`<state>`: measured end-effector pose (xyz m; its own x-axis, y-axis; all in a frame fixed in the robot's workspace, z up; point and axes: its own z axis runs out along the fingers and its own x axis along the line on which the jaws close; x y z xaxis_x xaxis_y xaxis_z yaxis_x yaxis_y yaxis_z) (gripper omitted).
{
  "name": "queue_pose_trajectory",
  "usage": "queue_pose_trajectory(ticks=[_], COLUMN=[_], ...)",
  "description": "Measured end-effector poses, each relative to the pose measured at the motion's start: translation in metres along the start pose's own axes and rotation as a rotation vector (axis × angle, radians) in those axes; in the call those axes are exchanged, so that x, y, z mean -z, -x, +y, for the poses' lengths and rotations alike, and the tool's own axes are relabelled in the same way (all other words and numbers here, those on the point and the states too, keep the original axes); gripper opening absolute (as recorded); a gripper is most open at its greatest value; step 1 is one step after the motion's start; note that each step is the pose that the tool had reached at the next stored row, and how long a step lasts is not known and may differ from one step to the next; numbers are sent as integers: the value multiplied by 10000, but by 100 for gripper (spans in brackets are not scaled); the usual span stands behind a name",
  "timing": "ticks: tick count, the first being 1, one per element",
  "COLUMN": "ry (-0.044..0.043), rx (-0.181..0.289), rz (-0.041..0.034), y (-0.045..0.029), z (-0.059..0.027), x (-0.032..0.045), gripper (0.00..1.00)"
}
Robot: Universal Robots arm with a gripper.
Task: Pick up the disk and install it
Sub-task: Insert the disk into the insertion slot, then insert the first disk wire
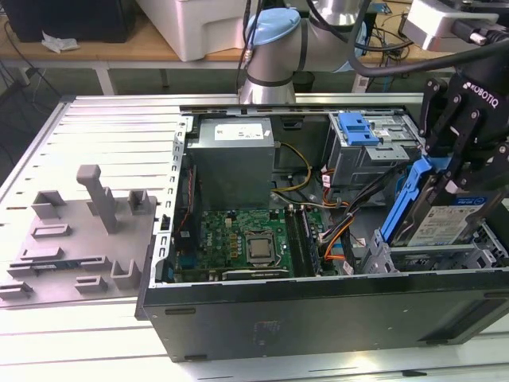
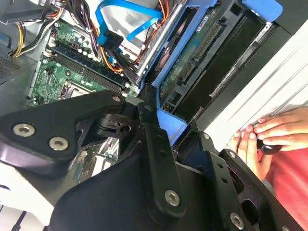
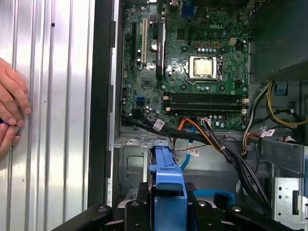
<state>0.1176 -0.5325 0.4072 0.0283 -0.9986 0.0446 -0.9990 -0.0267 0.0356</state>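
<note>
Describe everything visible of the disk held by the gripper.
The disk is a flat silver drive with a white-and-blue label, framed by a thin blue plastic carrier. It hangs steeply tilted, its lower end at the grey drive bay on the exterior view's right. The gripper is shut on its upper part.

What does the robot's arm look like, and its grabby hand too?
The arm is made of round silver-grey tubes with a light blue cap on its joint, and black cables loop beside it. The gripper is black and chunky, with white lettering on its side. In the second wrist view its flat black links carry shiny silver screws.
</note>
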Motion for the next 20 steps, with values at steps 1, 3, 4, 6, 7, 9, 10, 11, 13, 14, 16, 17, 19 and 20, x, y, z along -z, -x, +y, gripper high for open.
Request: queue_pose_trajectory(ticks=[1,3,4,6,7,9,10,11,13,14,16,17,19,20], ry=[0,0,0,-1,-1,0,0,0,0,0,0,-1,0,-1], rx=[-1,0,0,0,1,0,0,0,0,0,0,0,0,0], rz=[0,0,0,1,-2,2,1,1,1,0,0,0,0,0], y=[1,1,1,1,1,1,1,1,1,1,1,1,1,1], z=[-1,-1,-1,-1,-1,-1,-1,-1,-1,-1,0,1,2,2], x=[-20,-24,-24,-25,-26,-25,-26,-27,-27,-27,-28,-27,-27,-28], gripper=[36,36,36,44,44,44,44,44,44,44,44,44,44,44])
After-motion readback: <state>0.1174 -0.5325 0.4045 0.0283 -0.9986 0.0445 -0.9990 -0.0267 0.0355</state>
